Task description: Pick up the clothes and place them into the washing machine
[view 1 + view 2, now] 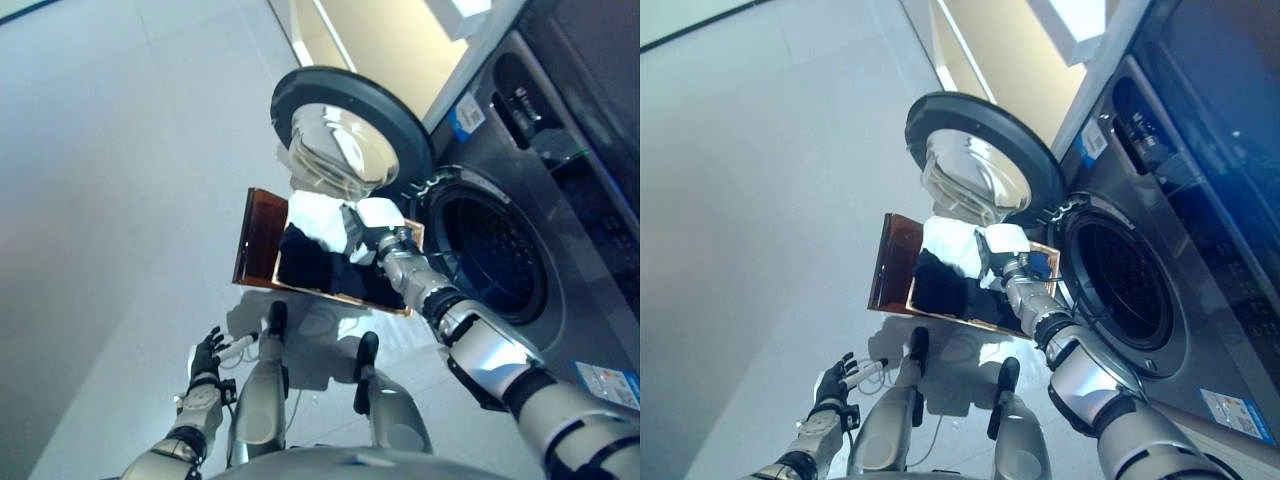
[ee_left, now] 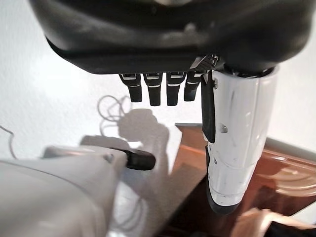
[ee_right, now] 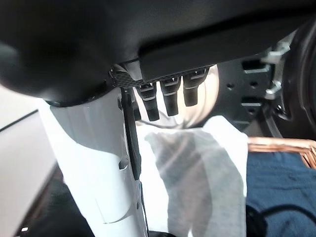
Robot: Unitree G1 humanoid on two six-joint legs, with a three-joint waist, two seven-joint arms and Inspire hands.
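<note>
A brown wicker basket [image 1: 262,240] is set on a glossy brown stand at the centre of the frame, just beside the washing machine [image 1: 560,260], so the carry to the drum is short. The round door [image 1: 350,125] is swung wide, leaving the opening [image 1: 490,255] clear. White clothes [image 1: 318,218] and dark clothes [image 1: 315,262] are still heaped in the basket. The right hand [image 1: 372,228] is held just over them, fingers straight and grasping nothing. The left hand [image 1: 207,357] is kept idle at lower left, fingers relaxed and empty.
</note>
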